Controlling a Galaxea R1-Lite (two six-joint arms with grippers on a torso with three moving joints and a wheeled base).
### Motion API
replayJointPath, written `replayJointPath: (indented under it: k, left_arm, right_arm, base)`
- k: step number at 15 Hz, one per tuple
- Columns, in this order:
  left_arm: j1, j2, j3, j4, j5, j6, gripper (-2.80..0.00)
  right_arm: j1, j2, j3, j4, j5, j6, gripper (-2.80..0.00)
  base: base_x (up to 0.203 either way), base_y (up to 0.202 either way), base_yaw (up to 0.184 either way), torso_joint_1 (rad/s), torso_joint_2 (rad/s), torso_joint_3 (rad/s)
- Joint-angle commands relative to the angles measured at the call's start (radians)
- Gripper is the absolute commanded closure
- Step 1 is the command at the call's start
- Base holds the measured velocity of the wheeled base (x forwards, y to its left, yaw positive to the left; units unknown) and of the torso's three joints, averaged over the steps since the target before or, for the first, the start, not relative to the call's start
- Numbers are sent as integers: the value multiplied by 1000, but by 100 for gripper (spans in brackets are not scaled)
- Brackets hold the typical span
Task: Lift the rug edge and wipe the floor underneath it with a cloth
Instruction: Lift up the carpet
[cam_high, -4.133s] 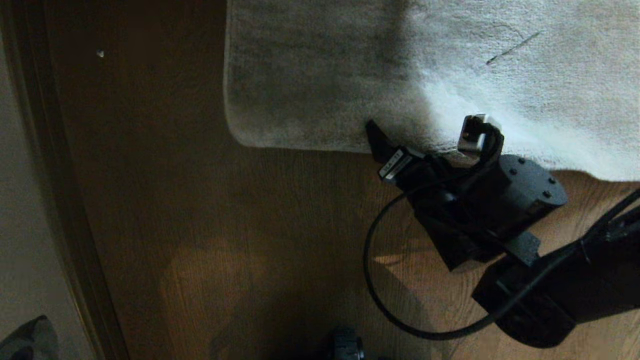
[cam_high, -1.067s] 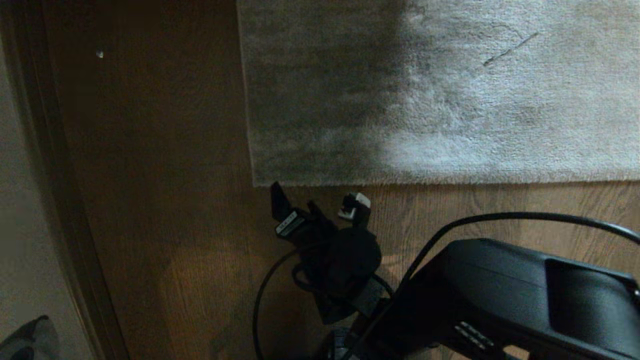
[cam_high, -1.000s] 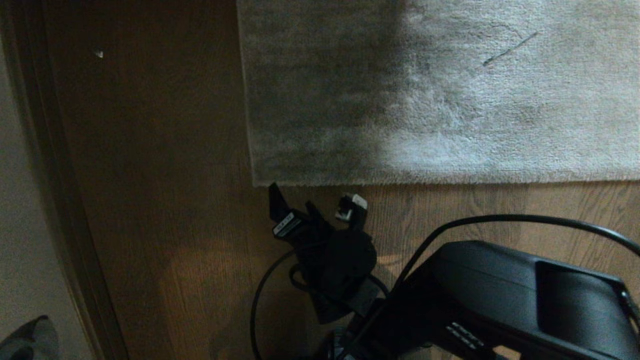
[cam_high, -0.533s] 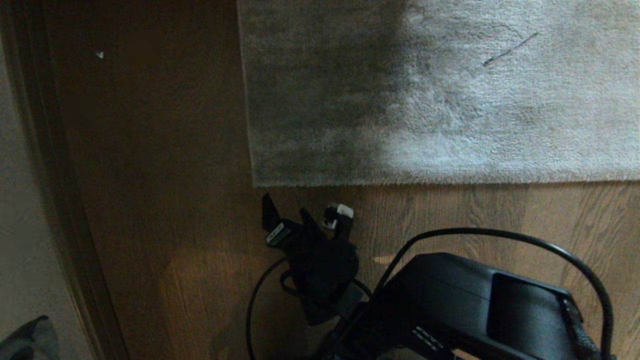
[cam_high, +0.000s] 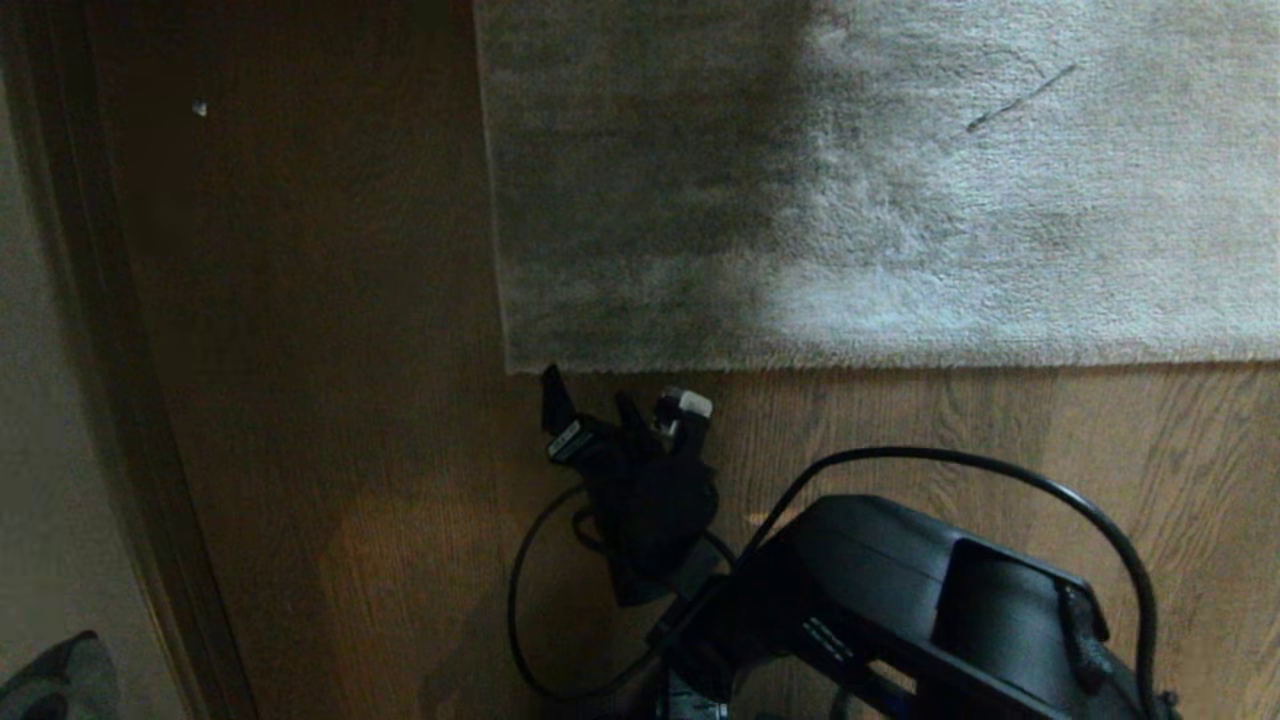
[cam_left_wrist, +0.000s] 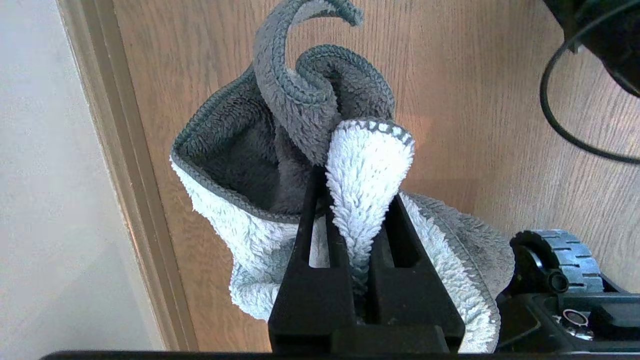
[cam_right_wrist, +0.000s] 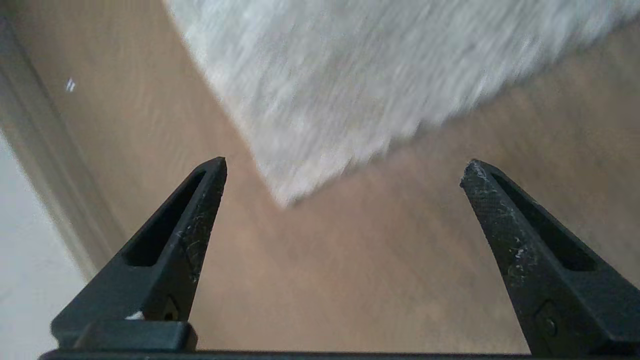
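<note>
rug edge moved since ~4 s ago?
Yes. The rug edge now lies flat, nearer the robot and farther from the baseboard; the right gripper is open, clear of it.

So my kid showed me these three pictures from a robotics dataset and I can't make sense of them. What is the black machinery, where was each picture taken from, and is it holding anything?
They show one two-armed robot at one moment. The dark picture comes from a camera on its head, looking down at a brown wood floor and the corner of a pale rug lying flat. The black shape is its right arm; the right hand sits just short of the rug edge.

The other two come from cameras on the wrists, behind the fingers. The right wrist picture shows that hand's two black fingers wide apart with nothing between them, pointing at the rug corner. The left wrist picture shows the left hand shut on a fluffy grey and white cloth, above bare floor beside a skirting board, with a wheel of the robot's base nearby.
</note>
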Motion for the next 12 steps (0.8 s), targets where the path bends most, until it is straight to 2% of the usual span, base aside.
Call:
replayJointPath:
  k: [1, 12]
  left_arm:
    - [0, 0, 0, 0, 0, 0, 0]
    - [0, 0, 0, 1, 0, 0, 0]
  right_arm:
    - [-18, 19, -28, -48, -2, 2, -280]
    - [-58, 28, -127, -48, 1, -13, -280]
  base:
    - [0, 0, 0, 0, 0, 0]
    - [0, 0, 0, 0, 0, 0]
